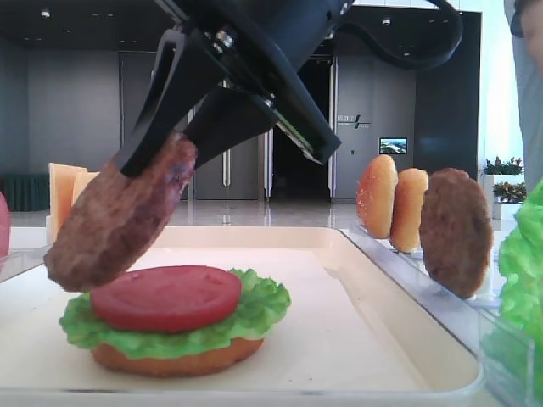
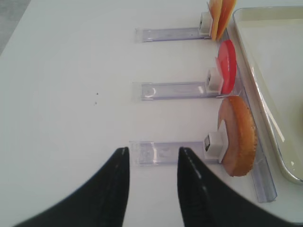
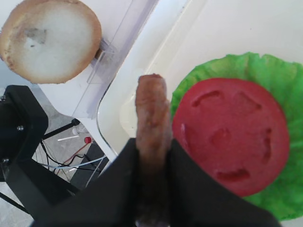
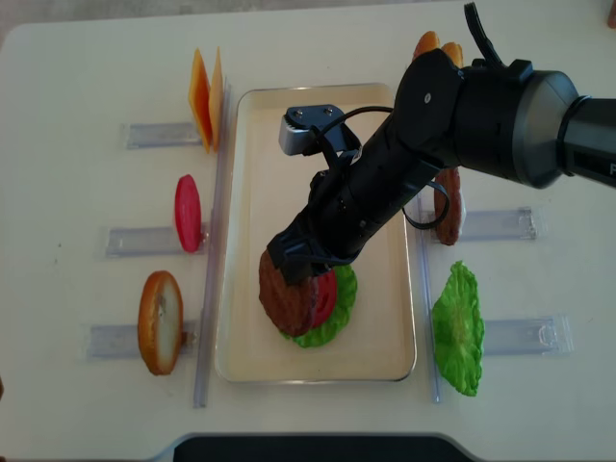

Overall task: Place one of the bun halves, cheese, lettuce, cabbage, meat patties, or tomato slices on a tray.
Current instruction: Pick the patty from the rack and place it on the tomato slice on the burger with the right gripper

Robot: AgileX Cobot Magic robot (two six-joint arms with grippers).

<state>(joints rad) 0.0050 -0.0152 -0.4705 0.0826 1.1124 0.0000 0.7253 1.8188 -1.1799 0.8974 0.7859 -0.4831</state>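
Observation:
My right gripper [image 4: 294, 265] is shut on a dark brown meat patty [image 1: 119, 216], which hangs tilted on its edge. It hovers just above and to the left of a stack on the cream tray [image 4: 250, 173]: a tomato slice [image 1: 165, 297] on lettuce [image 1: 254, 318] on a bun half [image 1: 178, 360]. In the right wrist view the patty [image 3: 152, 109] sticks out between the black fingers beside the tomato slice [image 3: 232, 135]. My left gripper [image 2: 152, 158] is open and empty over the white table, near a clear rack holding a bun half [image 2: 236, 137].
Clear racks flank the tray. On the left stand cheese [image 4: 204, 96], a tomato slice [image 4: 188, 212] and a bun half [image 4: 159, 322]. On the right stand bun halves [image 4: 433, 43], a second patty [image 1: 456, 231] and a lettuce leaf [image 4: 457, 332].

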